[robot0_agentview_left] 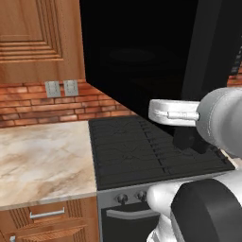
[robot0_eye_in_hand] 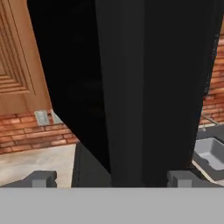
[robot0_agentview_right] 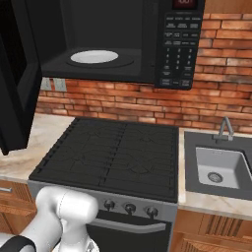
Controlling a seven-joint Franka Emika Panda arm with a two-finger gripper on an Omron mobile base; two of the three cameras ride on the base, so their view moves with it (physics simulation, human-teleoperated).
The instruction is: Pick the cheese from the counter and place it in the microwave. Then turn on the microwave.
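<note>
The claw (robot0_eye_in_hand: 111,178) is spread wide and empty, facing the open microwave door's (robot0_eye_in_hand: 148,87) edge. I can't locate the cheese. Risk: swinging the arm could knock the door.

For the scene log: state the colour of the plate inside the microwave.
White, round plate on the black microwave floor; clearest in the right base view.

I see the open microwave door (robot0_agentview_left: 142,52) above and ahead of my jaws, the stovetop (robot0_agentview_left: 137,149) beneath them, and bare bench (robot0_agentview_left: 42,156) off to their left.
</note>
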